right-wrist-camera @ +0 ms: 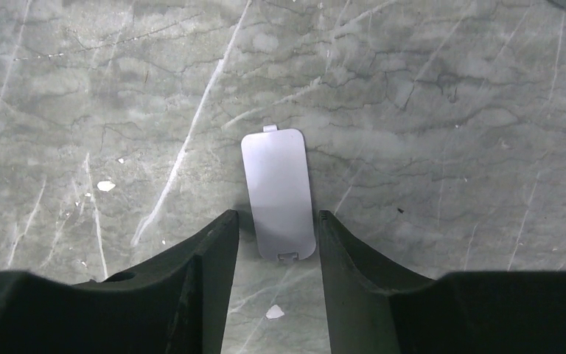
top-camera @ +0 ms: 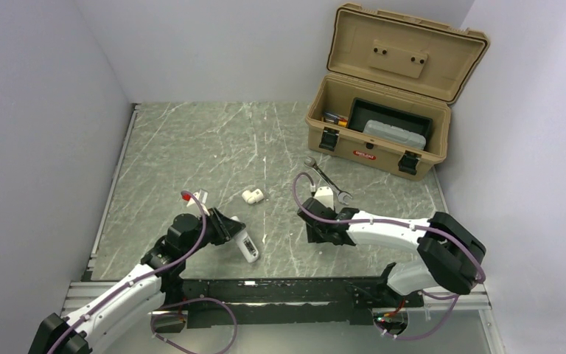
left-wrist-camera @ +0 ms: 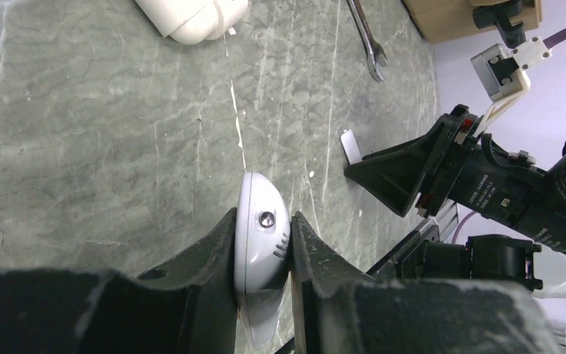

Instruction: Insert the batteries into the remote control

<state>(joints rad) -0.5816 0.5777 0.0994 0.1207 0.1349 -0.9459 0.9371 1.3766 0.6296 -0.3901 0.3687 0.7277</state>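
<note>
My left gripper (top-camera: 230, 230) is shut on the white remote control (top-camera: 247, 245) and grips it by its broad front and back faces; the remote (left-wrist-camera: 261, 243) stands between the jaws in the left wrist view, just above the table. My right gripper (top-camera: 317, 228) is open and empty, low over the table. A flat grey battery cover (right-wrist-camera: 278, 193) lies on the table between and just ahead of its fingertips, untouched. The cover also shows in the left wrist view (left-wrist-camera: 349, 146). No batteries show in any view.
A silver wrench (top-camera: 326, 181) lies beyond the right gripper. A stubby white pipe fitting (top-camera: 253, 195) lies at mid-table. An open tan toolbox (top-camera: 383, 140) stands at the back right. Walls close in left, back and right.
</note>
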